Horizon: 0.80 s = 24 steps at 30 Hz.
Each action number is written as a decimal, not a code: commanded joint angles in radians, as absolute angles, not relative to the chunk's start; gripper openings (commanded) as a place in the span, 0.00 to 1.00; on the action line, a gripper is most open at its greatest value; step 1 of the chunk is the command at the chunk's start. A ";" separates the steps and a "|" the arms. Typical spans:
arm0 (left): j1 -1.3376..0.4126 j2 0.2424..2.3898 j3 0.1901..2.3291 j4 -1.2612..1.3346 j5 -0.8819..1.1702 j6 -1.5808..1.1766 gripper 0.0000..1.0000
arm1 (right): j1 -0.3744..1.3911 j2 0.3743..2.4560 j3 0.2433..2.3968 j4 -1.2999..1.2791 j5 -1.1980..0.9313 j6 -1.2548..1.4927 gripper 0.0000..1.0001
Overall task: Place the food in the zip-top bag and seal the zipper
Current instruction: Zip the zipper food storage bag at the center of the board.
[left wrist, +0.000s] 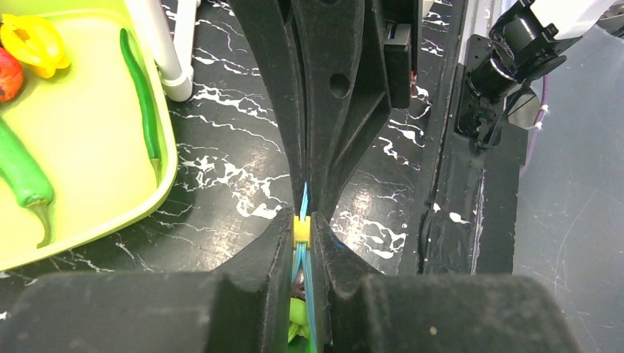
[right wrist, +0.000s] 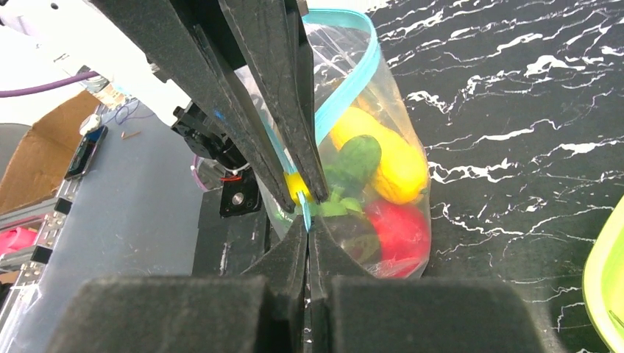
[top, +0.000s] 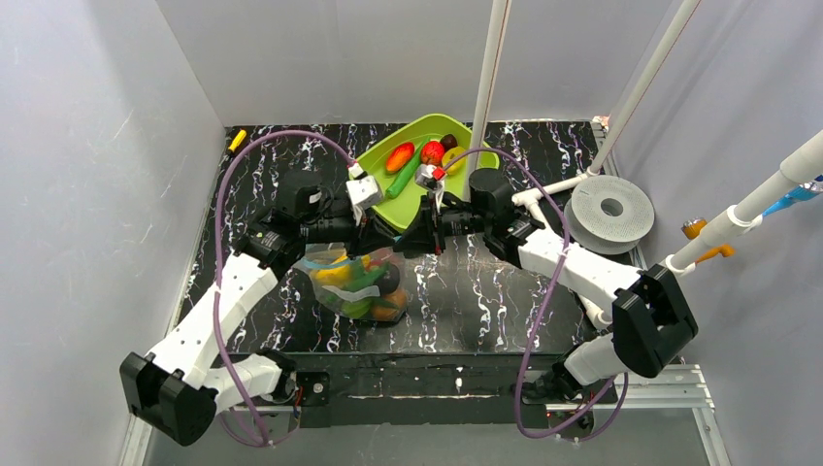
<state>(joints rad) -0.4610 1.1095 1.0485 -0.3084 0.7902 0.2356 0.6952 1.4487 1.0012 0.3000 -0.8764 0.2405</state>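
Observation:
The clear zip-top bag [top: 361, 282] stands on the black marbled table, just left of centre. Yellow [right wrist: 390, 158], green [right wrist: 353, 162] and red [right wrist: 397, 232] food shows inside it. Its teal zipper [right wrist: 346, 81] arcs up, still parted along the top. My left gripper [left wrist: 302, 220] is shut on the yellow slider [left wrist: 302, 229] of the zipper. Facing it tip to tip, my right gripper [right wrist: 307, 220] is shut on the end of the teal strip. Both meet above the bag's far edge, left gripper [top: 383, 233] beside right gripper [top: 415, 233].
A lime-green tray [top: 427, 121] lies just behind the grippers, holding a strawberry [top: 433, 151], an orange-red piece [top: 399, 156] and a green pepper [top: 405, 175]. White poles [top: 485, 87] rise at the back. A grey disc [top: 609, 212] sits at the right.

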 commanded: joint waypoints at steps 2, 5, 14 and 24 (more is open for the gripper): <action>-0.459 1.001 1.066 -0.451 0.690 0.274 0.00 | 0.679 1.378 0.952 0.422 -0.866 0.272 0.01; -0.457 0.965 1.055 -0.489 0.663 0.273 0.00 | 0.673 1.372 0.936 0.430 -0.865 0.275 0.01; -0.457 0.861 1.034 -0.607 0.566 0.294 0.00 | 0.632 1.351 0.908 0.408 -0.851 0.259 0.01; -0.457 0.779 1.033 -0.716 0.508 0.321 0.00 | 0.539 1.276 0.856 0.324 -0.803 0.197 0.01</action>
<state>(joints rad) -0.4675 0.8227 1.0267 -0.6064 0.5556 0.2935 0.6102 1.3338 0.8764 0.3523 -0.8677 0.2420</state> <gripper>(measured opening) 0.099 0.024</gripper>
